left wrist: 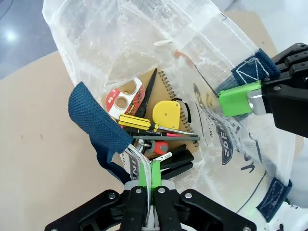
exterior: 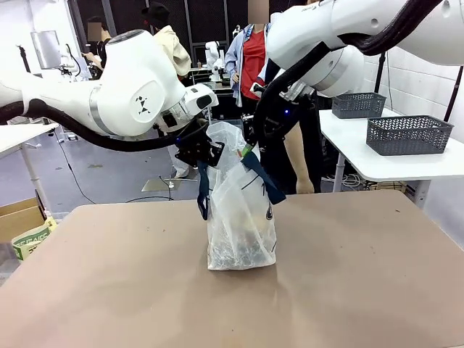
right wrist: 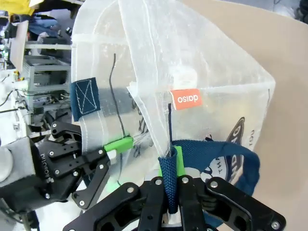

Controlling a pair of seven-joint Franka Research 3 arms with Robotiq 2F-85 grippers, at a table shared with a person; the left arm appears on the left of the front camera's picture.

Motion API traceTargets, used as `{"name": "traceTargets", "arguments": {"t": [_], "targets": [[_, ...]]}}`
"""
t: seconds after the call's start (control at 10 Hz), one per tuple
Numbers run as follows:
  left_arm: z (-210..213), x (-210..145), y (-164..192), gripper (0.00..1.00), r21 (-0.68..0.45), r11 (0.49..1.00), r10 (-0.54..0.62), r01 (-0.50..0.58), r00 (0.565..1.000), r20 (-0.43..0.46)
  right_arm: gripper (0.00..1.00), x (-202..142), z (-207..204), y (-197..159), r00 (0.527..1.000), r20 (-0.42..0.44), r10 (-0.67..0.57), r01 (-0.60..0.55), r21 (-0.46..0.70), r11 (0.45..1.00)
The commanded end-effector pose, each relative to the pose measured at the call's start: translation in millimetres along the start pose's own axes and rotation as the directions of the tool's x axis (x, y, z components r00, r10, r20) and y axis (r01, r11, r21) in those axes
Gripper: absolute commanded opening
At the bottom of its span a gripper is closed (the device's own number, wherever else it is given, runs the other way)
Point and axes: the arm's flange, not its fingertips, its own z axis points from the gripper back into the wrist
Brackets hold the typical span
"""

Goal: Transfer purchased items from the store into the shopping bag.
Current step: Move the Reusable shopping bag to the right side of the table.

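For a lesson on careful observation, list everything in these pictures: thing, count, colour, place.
shopping bag: one, translucent white with navy handles, standing mid-table.
table: one, tan-brown, under the bag.
notebook: one, tan, spiral-bound, at the bag's bottom.
tape measure: one, yellow, on the notebook.
tape dispenser: one, red and white, at the notebook's edge.
screwdriver: one, yellow-and-black handle, across the notebook.
baskets: two, dark grey, on the white side table.
people: several, one in a red top, behind the table.
left gripper: black, green pads, shut on the bag's rim.
right gripper: black, green pads, shut on a navy handle.
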Motion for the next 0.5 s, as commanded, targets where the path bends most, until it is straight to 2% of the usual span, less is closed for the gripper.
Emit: {"name": "traceTargets", "arguments": {"t": [0.0,0.2,0.4], "targets": [[4,-4,-3,0.00,0.002,1.000,-0.013,0.013,1.000,0.003,0.00,-6,1,5,1.000,0.015,0.023,-0.023,0.002,1.000],[-2,0,1,0.00,0.000,1.000,0.001,-0.001,1.000,-0.002,0.00,1,-1,-2,1.000,-0.003,-0.002,0.002,0.001,1.000],[9,1,7,0.00,-0.033,0.999,0.024,-0.023,0.999,0.022,0.00,-9,-13,1,0.993,-0.036,-0.116,0.115,-0.011,0.993]]}}
